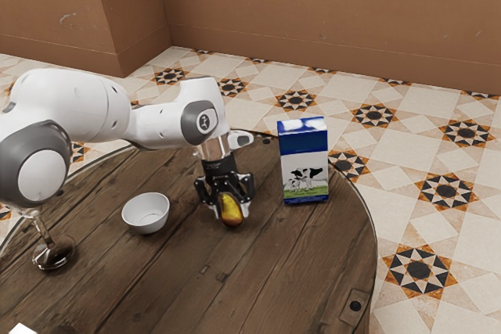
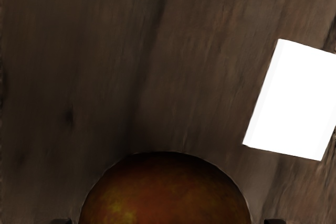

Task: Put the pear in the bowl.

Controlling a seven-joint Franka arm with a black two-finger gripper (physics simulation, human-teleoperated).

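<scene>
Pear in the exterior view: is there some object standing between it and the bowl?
Nothing visible stands between the pear and the bowl. The carton stands on the pear's other side, away from the bowl.

Exterior view: beside arm (image 1: pixel 86 107), farther back, angled down. Wrist view: close, facing tabletop (image 2: pixel 105 77). Shared: pear (image 1: pixel 231 210), tabletop.

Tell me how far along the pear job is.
Reaching the pear looks done: the gripper is around it. The grasp is in hand, though I can't tell if it's secure. Left: carrying it to the empty white bowl and releasing it there.
</scene>
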